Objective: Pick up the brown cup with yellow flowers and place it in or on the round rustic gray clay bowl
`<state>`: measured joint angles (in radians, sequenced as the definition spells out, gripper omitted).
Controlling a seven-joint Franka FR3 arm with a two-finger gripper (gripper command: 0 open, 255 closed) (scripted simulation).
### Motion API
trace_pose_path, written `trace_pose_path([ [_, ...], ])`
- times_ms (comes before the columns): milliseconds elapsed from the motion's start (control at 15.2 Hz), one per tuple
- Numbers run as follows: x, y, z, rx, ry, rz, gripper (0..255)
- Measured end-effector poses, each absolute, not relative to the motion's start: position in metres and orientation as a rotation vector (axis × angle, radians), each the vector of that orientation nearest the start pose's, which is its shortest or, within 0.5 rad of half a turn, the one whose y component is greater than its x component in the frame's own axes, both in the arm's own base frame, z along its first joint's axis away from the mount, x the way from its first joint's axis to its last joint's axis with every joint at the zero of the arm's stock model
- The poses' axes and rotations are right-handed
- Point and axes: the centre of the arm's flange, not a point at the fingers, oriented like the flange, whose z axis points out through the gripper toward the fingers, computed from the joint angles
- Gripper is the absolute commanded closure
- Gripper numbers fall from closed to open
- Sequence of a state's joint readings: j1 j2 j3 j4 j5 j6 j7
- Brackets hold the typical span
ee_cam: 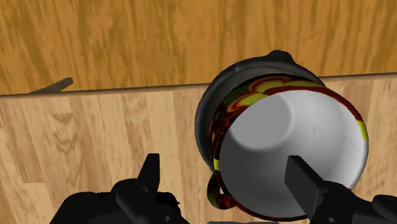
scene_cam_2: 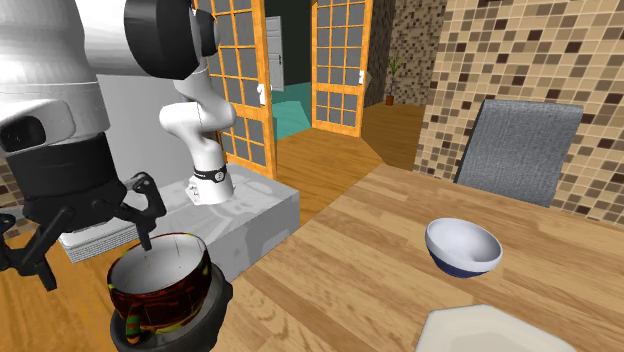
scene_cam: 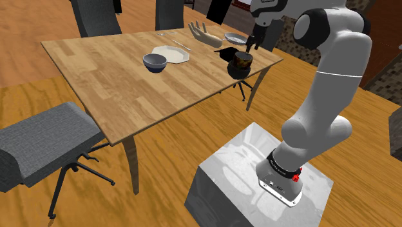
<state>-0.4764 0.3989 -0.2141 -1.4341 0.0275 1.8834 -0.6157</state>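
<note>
Hovering released, its fingers spread, over the brown yellow-flowered cup (ee_cam: 286,146) that sits in the dark round bowl (ee_cam: 205,114) at the worktop (ee_cam: 95,140) edge, the pincer (ee_cam: 226,168) seems done placing, so the next move calls for a straight lift clear without nudging the cup.

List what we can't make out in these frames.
Inside of the bowl: covered by the cup sitting in it, wrist view.
Bowl's base: cut off by the bottom edge, second exterior view.
White plate: mostly cut off by that same edge.
Cup's pattern: too small to read in the shoulder view.
</note>
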Motion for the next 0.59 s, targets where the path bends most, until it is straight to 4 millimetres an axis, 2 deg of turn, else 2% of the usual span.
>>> trace_pose_path([
  [198, 0.542, -0.412, 0.504, -3.22, 0.102, -0.023, 0],
  [594, 0.541, -0.413, 0.509, -3.22, 0.103, -0.021, 0],
])
